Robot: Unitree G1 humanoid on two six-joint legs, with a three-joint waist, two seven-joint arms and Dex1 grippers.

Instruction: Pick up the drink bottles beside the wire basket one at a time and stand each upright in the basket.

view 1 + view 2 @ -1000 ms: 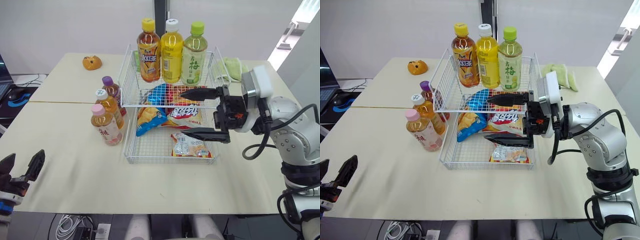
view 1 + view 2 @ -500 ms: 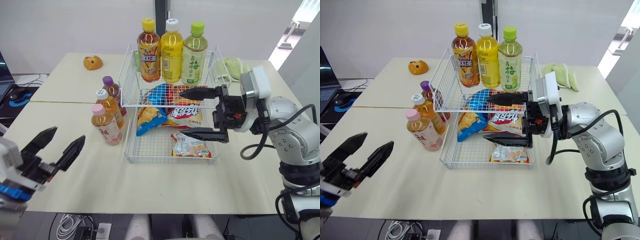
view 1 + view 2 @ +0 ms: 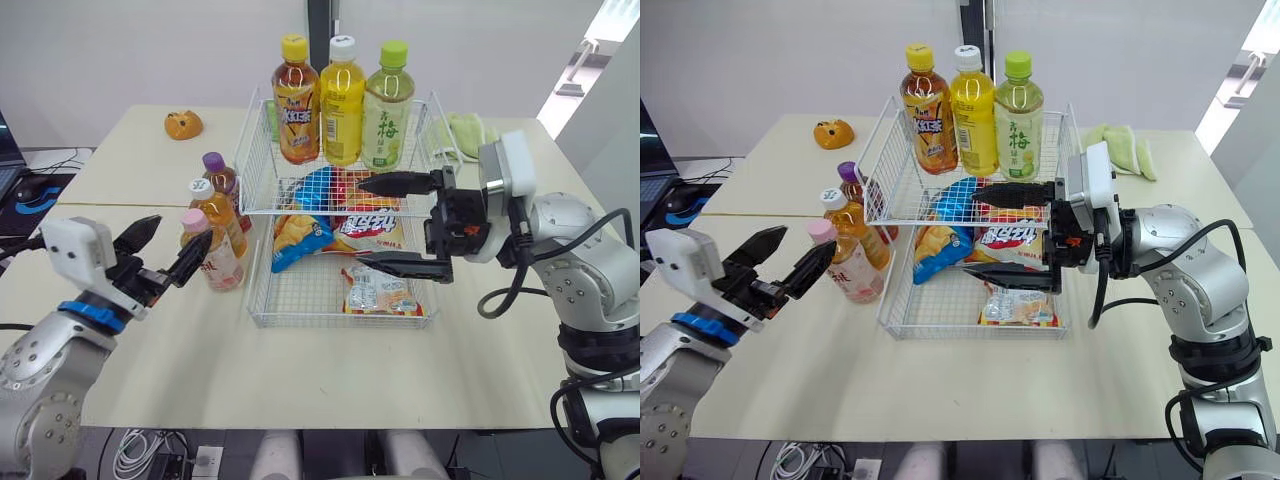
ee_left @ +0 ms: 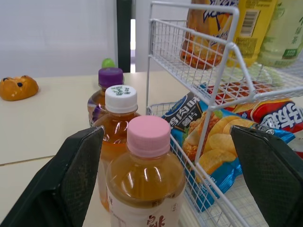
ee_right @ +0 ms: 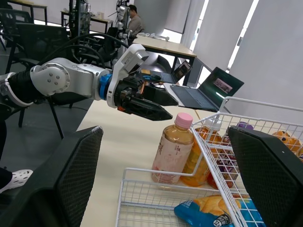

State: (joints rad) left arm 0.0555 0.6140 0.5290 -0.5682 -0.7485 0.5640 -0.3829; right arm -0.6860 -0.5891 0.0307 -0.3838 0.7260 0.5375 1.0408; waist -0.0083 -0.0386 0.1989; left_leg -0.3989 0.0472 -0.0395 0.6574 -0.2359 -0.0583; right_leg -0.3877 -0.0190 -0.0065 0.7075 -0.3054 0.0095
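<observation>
Three drink bottles stand on the table left of the wire basket (image 3: pixel 262 300): a pink-capped one (image 3: pixel 212 258) nearest me, a white-capped one (image 3: pixel 220 215) behind it, and a purple-capped one (image 3: pixel 222 180) farthest back. My left gripper (image 3: pixel 183 232) is open just left of the pink-capped bottle (image 4: pixel 147 179), whose cap is still ahead of the spread fingertips. My right gripper (image 3: pixel 362 225) hangs open over the basket's lower tier, holding nothing. On the upper shelf stand an orange tea bottle (image 3: pixel 297 100), a yellow bottle (image 3: pixel 342 100) and a green bottle (image 3: pixel 388 105).
Snack bags lie in the basket's lower tier: a blue chip bag (image 3: pixel 300 238), a red bag (image 3: pixel 368 225) and a small packet (image 3: pixel 378 292). An orange toy (image 3: pixel 184 124) sits at the far left and a green cloth (image 3: pixel 462 135) at the far right.
My left arm has risen from the table's front-left edge and moved right to the pink-capped bottle, its gripper staying open. The right gripper has barely moved.
</observation>
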